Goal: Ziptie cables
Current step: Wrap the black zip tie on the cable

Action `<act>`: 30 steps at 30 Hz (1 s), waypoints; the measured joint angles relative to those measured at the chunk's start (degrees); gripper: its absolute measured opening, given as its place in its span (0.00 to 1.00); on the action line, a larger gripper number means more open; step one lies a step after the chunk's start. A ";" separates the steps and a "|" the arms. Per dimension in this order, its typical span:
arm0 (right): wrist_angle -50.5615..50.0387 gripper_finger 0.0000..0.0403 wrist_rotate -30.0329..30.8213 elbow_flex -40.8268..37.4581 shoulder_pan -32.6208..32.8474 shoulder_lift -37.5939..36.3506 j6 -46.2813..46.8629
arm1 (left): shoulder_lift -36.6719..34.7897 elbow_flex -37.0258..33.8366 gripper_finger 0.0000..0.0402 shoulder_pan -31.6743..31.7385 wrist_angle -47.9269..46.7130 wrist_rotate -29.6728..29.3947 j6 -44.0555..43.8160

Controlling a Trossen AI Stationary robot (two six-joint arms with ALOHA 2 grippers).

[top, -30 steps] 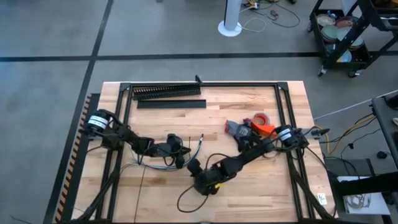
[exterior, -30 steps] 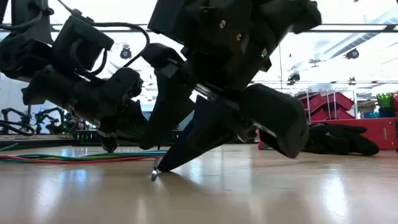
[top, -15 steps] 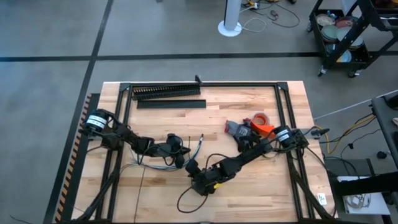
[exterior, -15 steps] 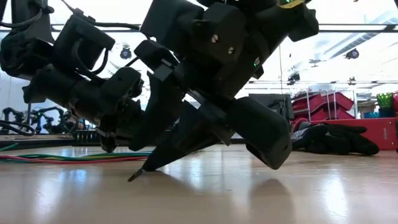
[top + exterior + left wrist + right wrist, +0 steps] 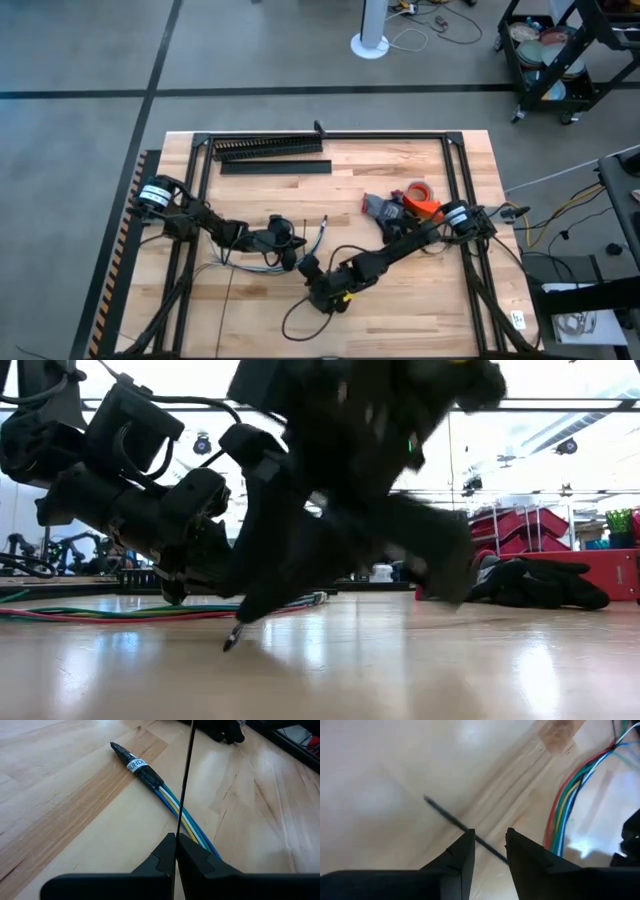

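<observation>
My black fingers (image 5: 175, 857) frame a thin black ziptie (image 5: 186, 775). The cables (image 5: 185, 822) run blue, yellow, white and green into a black sleeve with a white label (image 5: 135, 765). The table (image 5: 65, 805) is pale striped wood.

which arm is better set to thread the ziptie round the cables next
Probably the right. The left gripper is shut on a ziptie that crosses right over the cables. The right gripper is open around the free end of the same ziptie on bare wood beside the wires, gripping nothing yet.
</observation>
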 joint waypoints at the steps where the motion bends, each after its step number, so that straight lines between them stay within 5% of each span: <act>1: -2.26 0.22 -2.17 1.48 -0.38 -0.07 2.05 | 0.00 0.00 0.00 0.00 0.00 -0.02 0.00; 4: -8.85 0.21 -7.30 4.55 -1.20 -0.18 2.35 | 0.00 0.00 0.00 0.00 0.00 -0.02 -0.27; 9: -9.23 0.21 1.11 3.84 -0.64 2.00 -11.11 | 0.00 0.00 0.00 0.02 -0.25 -0.09 -1.64; 13: -7.00 0.23 2.30 3.90 -0.32 3.54 -16.64 | -0.04 0.13 0.00 0.00 -1.94 -0.04 -1.98; 20: -4.95 0.27 -3.22 4.15 -0.66 3.72 -13.92 | -0.02 0.04 0.00 -0.05 -1.58 0.35 -1.14; 30: 0.61 0.20 -1.53 2.45 1.32 3.92 -16.98 | 0.07 -0.20 0.00 -0.24 -1.01 2.98 4.20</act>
